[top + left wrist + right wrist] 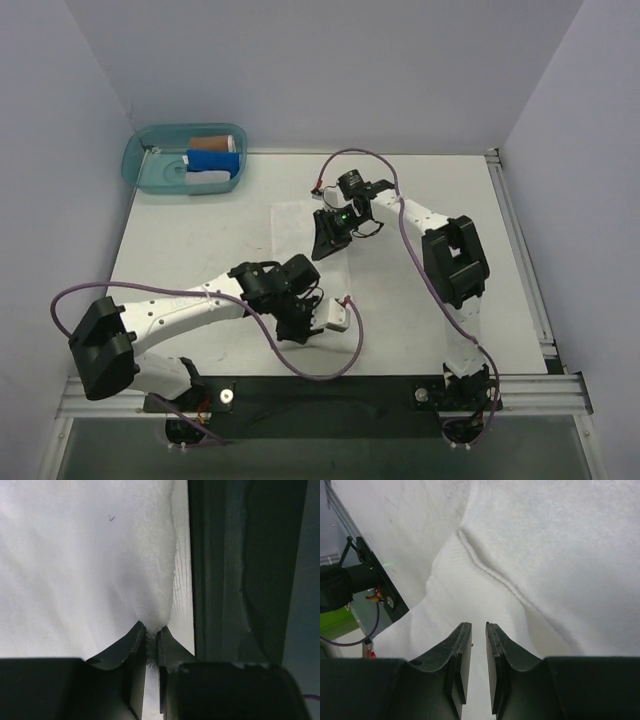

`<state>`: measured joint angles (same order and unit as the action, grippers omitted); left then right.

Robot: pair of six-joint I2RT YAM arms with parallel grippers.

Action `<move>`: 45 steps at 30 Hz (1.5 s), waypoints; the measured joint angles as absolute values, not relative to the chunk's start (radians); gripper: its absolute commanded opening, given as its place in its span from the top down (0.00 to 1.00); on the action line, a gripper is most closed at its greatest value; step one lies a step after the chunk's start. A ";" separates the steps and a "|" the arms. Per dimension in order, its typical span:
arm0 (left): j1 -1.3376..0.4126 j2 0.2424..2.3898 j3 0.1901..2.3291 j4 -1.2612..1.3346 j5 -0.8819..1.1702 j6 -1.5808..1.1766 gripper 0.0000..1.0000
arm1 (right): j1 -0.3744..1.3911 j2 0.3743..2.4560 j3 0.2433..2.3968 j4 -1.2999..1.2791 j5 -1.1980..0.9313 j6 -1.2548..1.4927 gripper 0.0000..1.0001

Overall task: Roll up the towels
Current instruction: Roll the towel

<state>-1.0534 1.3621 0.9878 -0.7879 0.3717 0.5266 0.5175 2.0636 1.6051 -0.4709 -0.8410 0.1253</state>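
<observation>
Teal bin [132, 166] with blue towel [213, 160], brown towel [216, 142]

No legible text, labels, brands or numbers anywhere

Light: bright, even, from overhead; shadows soft and faint on table [200, 230]. Top view sharp. Wrist views: white towel [140, 555] nearly washed out, weave blurred close up; foreground dark.
</observation>
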 measured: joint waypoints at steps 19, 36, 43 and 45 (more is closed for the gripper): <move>-0.627 1.700 1.340 -0.893 0.543 0.614 1.00 | 0.571 2.203 1.540 -0.476 -0.873 0.066 0.84; -0.542 1.844 1.339 -0.761 0.543 0.636 0.97 | 0.484 2.199 1.663 -0.528 -0.844 0.056 0.60; -0.541 1.847 1.337 -0.752 0.544 0.636 0.91 | 0.325 2.132 1.718 -0.536 -0.888 0.099 0.68; -0.540 1.858 1.343 -0.752 0.545 0.636 0.88 | 0.294 2.086 1.682 -0.534 -0.918 0.109 0.71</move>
<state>-0.5404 1.8576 1.3426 -0.7517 0.5446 0.6357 0.2935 2.0865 1.6825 -0.5343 -0.9180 0.1085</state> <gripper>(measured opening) 0.208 0.313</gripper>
